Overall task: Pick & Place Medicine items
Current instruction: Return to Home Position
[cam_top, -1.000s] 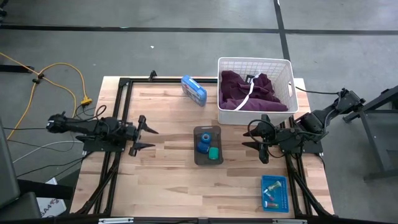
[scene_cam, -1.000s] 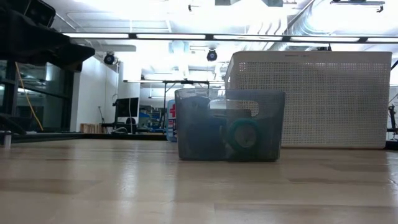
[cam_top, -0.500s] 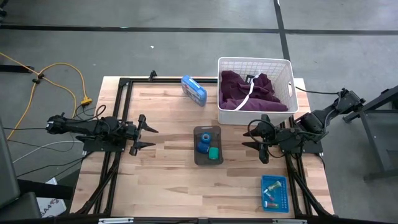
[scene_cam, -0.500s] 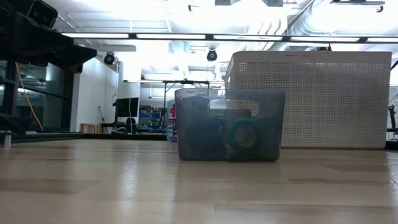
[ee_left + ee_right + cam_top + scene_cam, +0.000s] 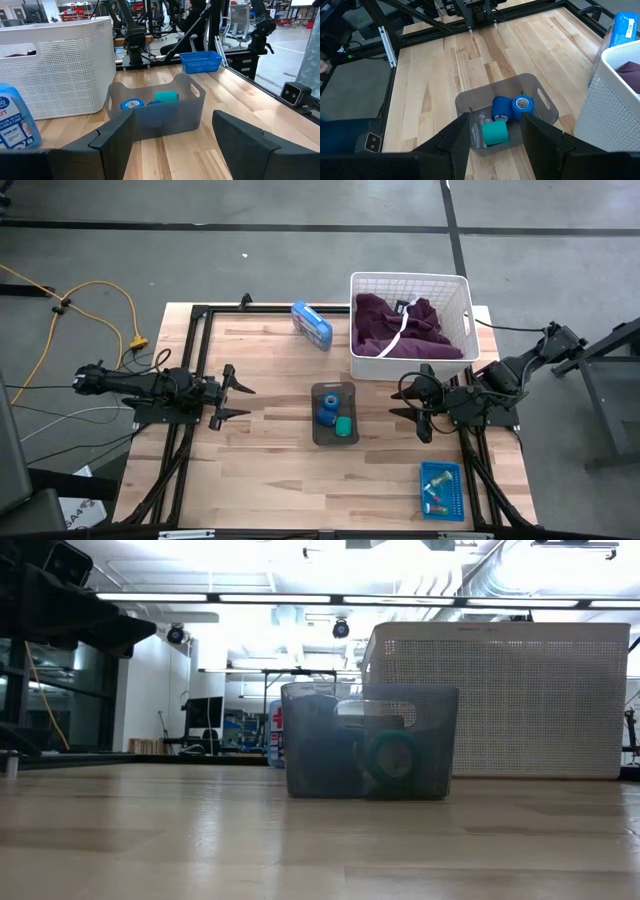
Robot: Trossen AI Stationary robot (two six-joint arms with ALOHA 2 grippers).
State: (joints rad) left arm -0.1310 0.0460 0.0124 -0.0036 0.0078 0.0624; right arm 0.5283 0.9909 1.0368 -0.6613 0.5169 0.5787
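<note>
A small grey translucent bin (image 5: 333, 413) stands on the table's middle and holds two blue rolls (image 5: 511, 107) and a green roll (image 5: 494, 133); it also shows in the left wrist view (image 5: 156, 106) and the low view (image 5: 368, 740). My left gripper (image 5: 236, 399) is open and empty, left of the bin. My right gripper (image 5: 405, 404) is open and empty, right of the bin. A blue tray (image 5: 441, 488) at the near right holds several small pieces.
A white basket (image 5: 411, 326) with a maroon garment (image 5: 405, 327) stands at the far right. A blue packet (image 5: 312, 324) lies far of the bin. Black frame rails (image 5: 200, 350) run along the table's left and far sides.
</note>
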